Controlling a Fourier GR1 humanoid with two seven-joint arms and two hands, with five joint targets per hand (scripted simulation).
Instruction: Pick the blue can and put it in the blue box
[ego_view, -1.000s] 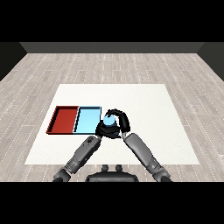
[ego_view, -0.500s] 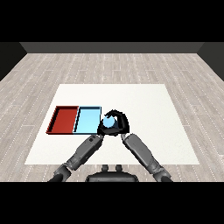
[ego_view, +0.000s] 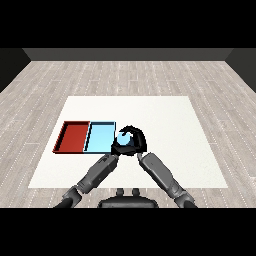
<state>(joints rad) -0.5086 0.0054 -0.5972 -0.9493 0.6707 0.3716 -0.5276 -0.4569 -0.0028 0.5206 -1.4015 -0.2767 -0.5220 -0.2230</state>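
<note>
Your right hand (ego_view: 134, 141) curls its fingers round the small light-blue cylindrical can (ego_view: 125, 141), held just beside the right rim of the shallow light blue tray (ego_view: 100, 138), ready for transfer. The left hand (ego_view: 116, 149) lies partly hidden; its fingers cannot be judged.

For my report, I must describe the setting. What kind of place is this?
Probably a bare test room for tabletop sorting: a white table on a grey plank floor, holding only a red tray, a light blue tray and a blue can.
</note>
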